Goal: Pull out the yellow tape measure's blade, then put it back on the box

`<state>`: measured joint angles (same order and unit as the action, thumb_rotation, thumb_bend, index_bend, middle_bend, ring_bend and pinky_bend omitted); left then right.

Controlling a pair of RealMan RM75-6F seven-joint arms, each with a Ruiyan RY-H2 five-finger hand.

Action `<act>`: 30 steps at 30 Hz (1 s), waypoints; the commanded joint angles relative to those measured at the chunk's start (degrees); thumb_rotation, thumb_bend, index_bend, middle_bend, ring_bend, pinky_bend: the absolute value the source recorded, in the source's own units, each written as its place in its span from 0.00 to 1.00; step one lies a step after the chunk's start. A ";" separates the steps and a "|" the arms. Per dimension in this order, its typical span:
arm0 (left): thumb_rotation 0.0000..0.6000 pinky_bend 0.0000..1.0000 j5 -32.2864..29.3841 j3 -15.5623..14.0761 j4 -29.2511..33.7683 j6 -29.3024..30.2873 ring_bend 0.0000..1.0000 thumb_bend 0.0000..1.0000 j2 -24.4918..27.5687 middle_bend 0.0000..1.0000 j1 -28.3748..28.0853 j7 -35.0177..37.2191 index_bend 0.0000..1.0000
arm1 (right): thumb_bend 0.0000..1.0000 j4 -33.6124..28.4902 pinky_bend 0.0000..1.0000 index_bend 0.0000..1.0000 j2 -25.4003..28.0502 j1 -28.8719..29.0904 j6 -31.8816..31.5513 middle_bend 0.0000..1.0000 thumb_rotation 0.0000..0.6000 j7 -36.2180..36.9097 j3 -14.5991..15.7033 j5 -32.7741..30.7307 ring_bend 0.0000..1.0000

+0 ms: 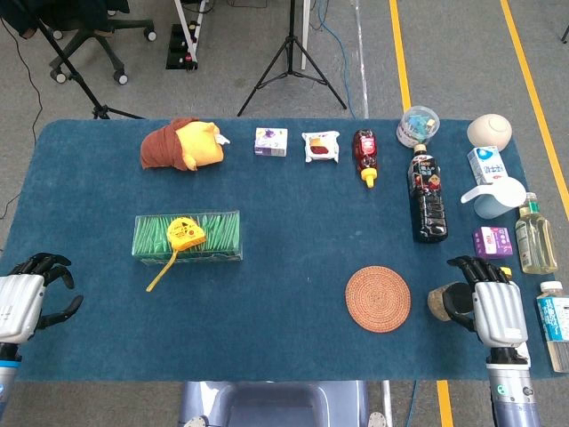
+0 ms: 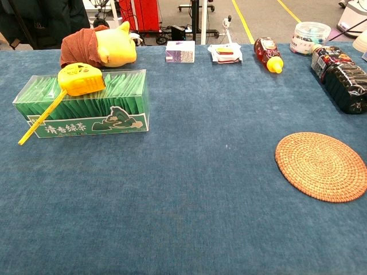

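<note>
At the near edge of the blue cloth tabletop (image 1: 267,302), the left robot hand (image 1: 31,298) hovers with fingers spread apart and nothing in it. The right robot hand (image 1: 484,302) hovers at the opposite near corner, fingers curled beside a small brownish lump; whether it actually grips that lump is hard to tell from the head view.

Just left of the right hand lies a round woven rattan coaster (image 2: 321,166).

Further in, on the left, the yellow tape measure (image 2: 80,79) sits on top of the clear rectangular box of green tea packets (image 2: 86,109). Its yellow blade (image 2: 41,119) is drawn out, running from the case down past the box's front left edge toward the near left, its tip at the cloth. The case is rounded, with a dark mark on its top face.

Along the far edge stand a yellow plush toy wrapped in brown cloth (image 2: 100,46), small snack packets, and bottles. Beyond is grey floor with a tripod (image 1: 292,53) and an office chair (image 1: 84,40).
</note>
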<state>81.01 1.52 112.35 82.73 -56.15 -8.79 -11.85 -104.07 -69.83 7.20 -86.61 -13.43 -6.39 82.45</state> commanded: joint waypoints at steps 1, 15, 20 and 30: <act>1.00 0.33 -0.11 0.04 -0.04 -0.35 0.22 0.26 -0.15 0.34 -0.08 -0.18 0.54 | 0.40 0.01 0.24 0.27 0.05 -0.07 0.02 0.28 0.89 0.13 -0.04 -0.13 0.22; 1.00 0.33 -1.90 0.45 2.33 -2.78 0.22 0.26 2.06 0.34 -0.89 -2.29 0.54 | 0.40 -0.18 0.24 0.26 0.51 -0.55 -0.02 0.28 0.90 1.49 -0.03 -0.10 0.22; 1.00 0.33 -2.91 1.21 2.42 -5.10 0.22 0.26 2.61 0.34 -2.54 -3.51 0.54 | 0.40 -0.39 0.24 0.26 0.64 -0.50 0.19 0.28 0.89 1.29 -0.20 -0.33 0.22; 1.00 0.33 -9.04 4.43 3.85 -14.25 0.22 0.26 3.64 0.34 -10.00 -9.78 0.49 | 0.40 -0.14 0.24 0.25 0.74 -0.18 1.36 0.28 0.90 1.31 -0.43 -1.39 0.22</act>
<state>73.77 4.94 115.68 70.43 -52.82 -16.99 -20.03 -104.22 -69.09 7.01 -85.26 -12.11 -6.82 81.07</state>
